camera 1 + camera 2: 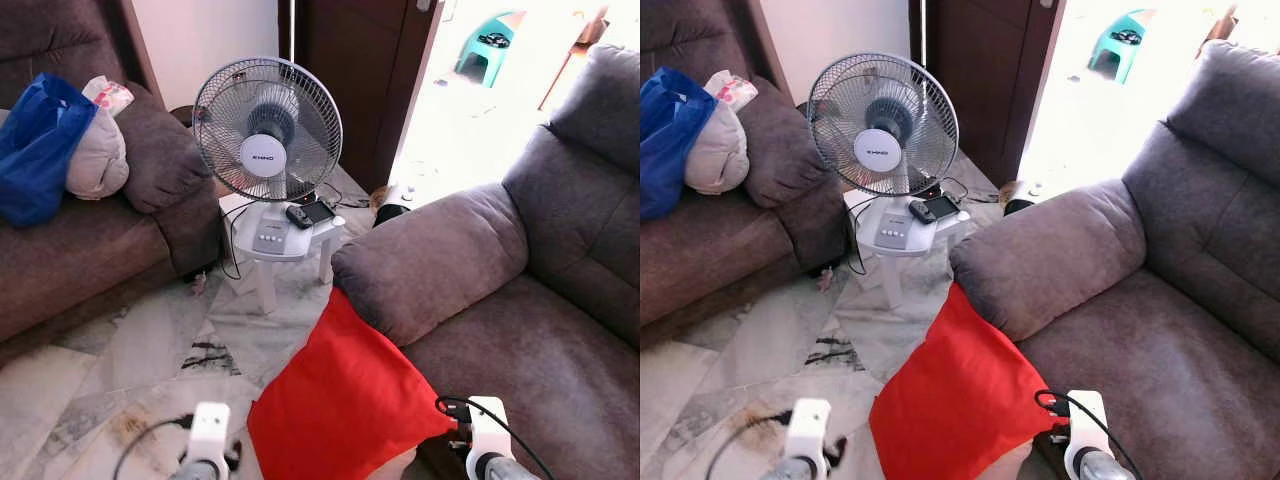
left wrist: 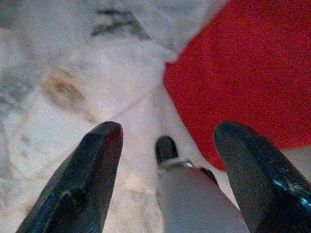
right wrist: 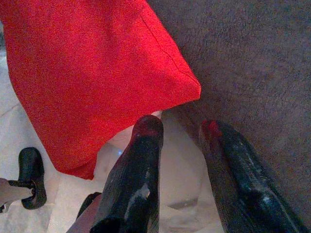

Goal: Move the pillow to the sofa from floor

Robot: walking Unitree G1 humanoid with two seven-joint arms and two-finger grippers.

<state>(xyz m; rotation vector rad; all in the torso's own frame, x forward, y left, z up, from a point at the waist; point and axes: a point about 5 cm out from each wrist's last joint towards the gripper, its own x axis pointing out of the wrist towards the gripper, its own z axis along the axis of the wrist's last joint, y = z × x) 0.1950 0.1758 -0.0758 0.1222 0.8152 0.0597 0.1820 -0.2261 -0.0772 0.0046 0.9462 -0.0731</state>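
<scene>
While the red pillow (image 1: 345,400) leans on the floor against the sofa (image 1: 560,360) front, you have it between both empty, open pincers, the right pincer (image 3: 180,131) nearer its lower corner than the left pincer (image 2: 167,133).

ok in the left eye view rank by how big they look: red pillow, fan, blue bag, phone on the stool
1. red pillow, though nearness to the camera helps it
2. fan
3. blue bag, cut by the frame edge, so unsure against the fan
4. phone
</scene>
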